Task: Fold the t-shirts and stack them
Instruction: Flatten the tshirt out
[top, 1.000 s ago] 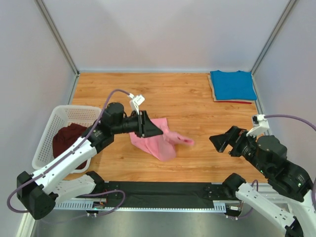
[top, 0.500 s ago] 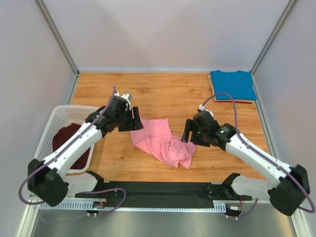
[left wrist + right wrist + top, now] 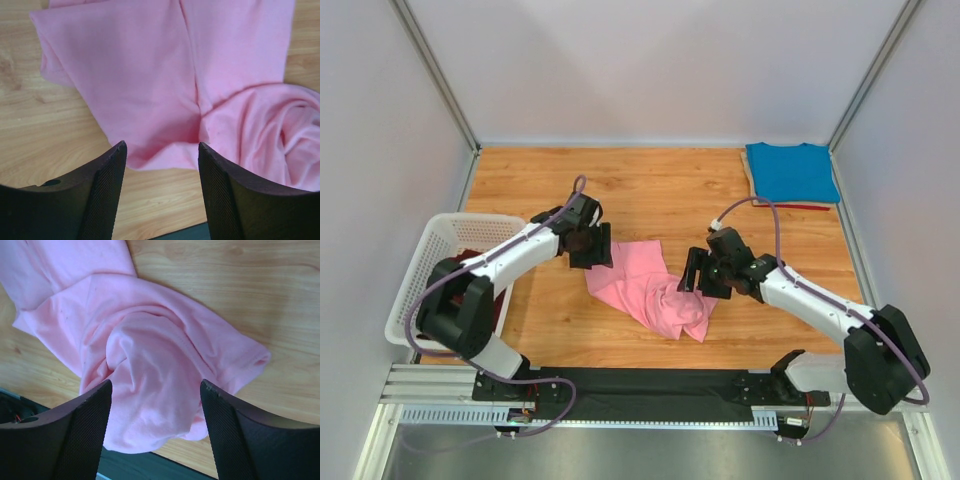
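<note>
The pink t-shirt lies crumpled on the wooden table between the arms; it also shows in the left wrist view and the right wrist view. My left gripper is open and empty, just left of the shirt's upper left edge. My right gripper is open and empty, over the shirt's right side. The blue t-shirt lies folded at the back right. The maroon t-shirt sits in the white basket, partly hidden by the left arm.
A thin red and tan layer shows under the blue shirt. A black strip runs along the table's near edge. Grey walls close in the back and sides.
The left gripper has come down to the pink shirt's upper left edge. The right arm swung in from the right to the shirt. The shirt now lies slumped.
</note>
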Available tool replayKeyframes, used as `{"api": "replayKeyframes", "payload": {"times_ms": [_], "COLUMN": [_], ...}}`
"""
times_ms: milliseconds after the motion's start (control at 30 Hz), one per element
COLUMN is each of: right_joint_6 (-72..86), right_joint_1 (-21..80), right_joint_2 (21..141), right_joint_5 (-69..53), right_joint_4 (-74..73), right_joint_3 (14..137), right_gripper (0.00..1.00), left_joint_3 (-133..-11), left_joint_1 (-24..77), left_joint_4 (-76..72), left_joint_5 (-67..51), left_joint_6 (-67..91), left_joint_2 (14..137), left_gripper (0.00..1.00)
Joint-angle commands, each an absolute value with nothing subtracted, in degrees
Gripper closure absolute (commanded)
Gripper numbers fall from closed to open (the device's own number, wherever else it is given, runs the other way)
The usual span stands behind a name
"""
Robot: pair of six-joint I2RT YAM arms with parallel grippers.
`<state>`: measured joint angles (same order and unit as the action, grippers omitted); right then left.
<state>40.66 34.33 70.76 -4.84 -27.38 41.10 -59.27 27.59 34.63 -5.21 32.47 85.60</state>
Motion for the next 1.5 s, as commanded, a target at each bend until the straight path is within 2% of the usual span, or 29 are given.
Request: {"api": "replayKeyframes", "payload": {"times_ms": [0, 200, 333, 433, 633, 667, 733, 767, 867, 1000, 1133, 1233, 1367, 1467], "right_joint_6": [35.8, 32.7, 33.1, 33.2, 34.5, 34.5, 34.4, 34.0, 33.1, 31.8, 29.6, 26.9, 24.8, 23.6], "right_joint_1": [34.5, 34.5, 34.5, 34.5, 34.4, 34.5, 34.5, 34.5, 34.5, 34.5, 33.4, 31.3, 29.3, 29.2], "right_joint_2": [74.7, 80.1, 78.2, 77.3, 77.0, 76.9, 76.6, 76.3, 75.1, 73.3, 72.3, 71.0, 69.3, 66.7], "right_joint_5": [-9.4, -10.2, -8.6, -8.8, -10.1, -9.7, -8.7, -7.6, -5.7, 4.8, 22.5, 29.2, 36.0, 37.1], "right_joint_4": [-22.1, -21.8, -20.3, -19.4, -18.1, -18.1, -18.9, -19.3, -21.4, -31.3, -42.9, -47.9, -52.5, -53.4], "right_joint_3": [43.8, 45.0, 42.4, 40.5, 38.8, 38.8, 38.8, 39.0, 40.4, 48.0, 61.9, 72.6, 85.2, 86.4], "right_gripper": [0.28, 0.3, 0.52, 0.65, 0.79, 0.82, 0.94, 1.0, 1.0, 1.0, 1.0, 1.0, 1.0, 1.0], "left_joint_3": [-63.1, -72.5, -76.0, -75.9, -76.8, -77.0, -77.7, -78.0, -80.0, -82.2, -88.4, -95.5, -98.3, -94.8], "left_joint_1": [27.4, 27.4, 27.4, 27.4, 27.4, 27.4, 27.4, 27.4, 27.4, 27.4, 27.2, 26.5, 25.3, 25.2], "left_joint_4": [33.6, 33.8, 34.5, 34.2, 33.0, 32.8, 32.4, 32.7, 35.8, 38.4, 42.9, 46.7, 49.1, 49.1], "left_joint_5": [-1.4, -3.8, -4.0, -2.5, -1.8, -2.5, -3.3, -3.5, -3.0, -1.5, -0.3, -1.7, -0.1, 3.2], "left_joint_6": [30.8, 29.4, 30.2, 31.7, 32.8, 32.8, 32.3, 32.4, 32.0, 31.2, 31.5, 32.7, 34.5, 34.8], "left_joint_2": [90.6, 101.9, 105.6, 107.0, 111.1, 111.8, 112.3, 112.5, 111.0, 105.0, 97.0, 92.7, 86.8, 80.9], "left_gripper": [0.34, 0.38, 0.4, 0.41, 0.45, 0.5, 0.59, 0.76, 1.0, 1.0, 1.0, 1.0, 1.0, 1.0]}}
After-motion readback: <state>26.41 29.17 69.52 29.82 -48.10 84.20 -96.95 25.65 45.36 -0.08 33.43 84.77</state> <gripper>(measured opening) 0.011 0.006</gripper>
